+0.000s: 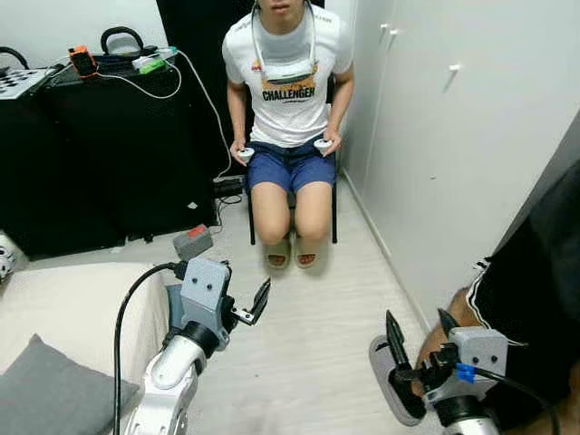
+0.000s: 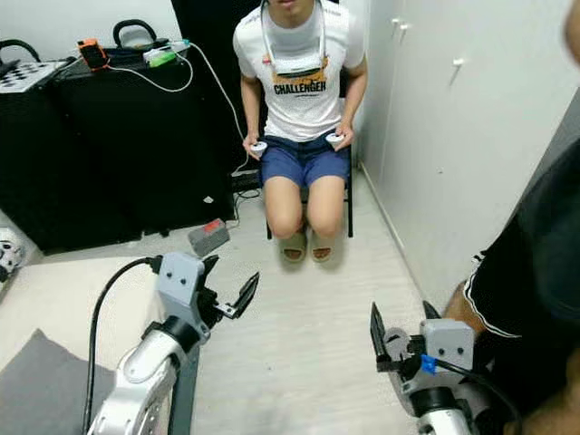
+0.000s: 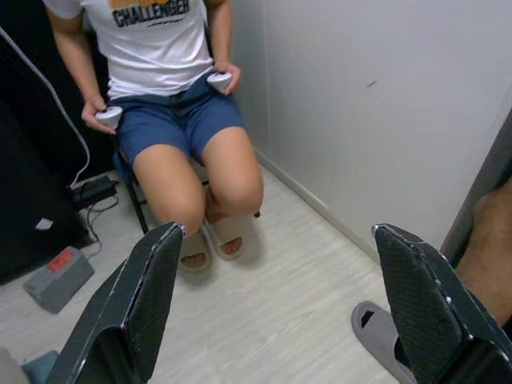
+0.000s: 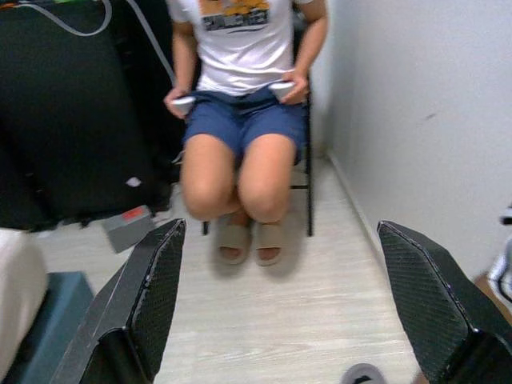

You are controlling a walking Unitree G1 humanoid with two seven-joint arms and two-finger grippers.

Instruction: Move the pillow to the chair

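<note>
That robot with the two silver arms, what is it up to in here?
It is meant to carry a pillow to a chair, but nothing is in hand yet. The grey pillow lies on a pale cushion at its left. The left pincer and right pincer are both open over the floor. The chair ahead is occupied by a seated person holding two controllers.

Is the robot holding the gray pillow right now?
No, the gray pillow lies on the cream bed, and both end effectors hang open and empty.
</note>
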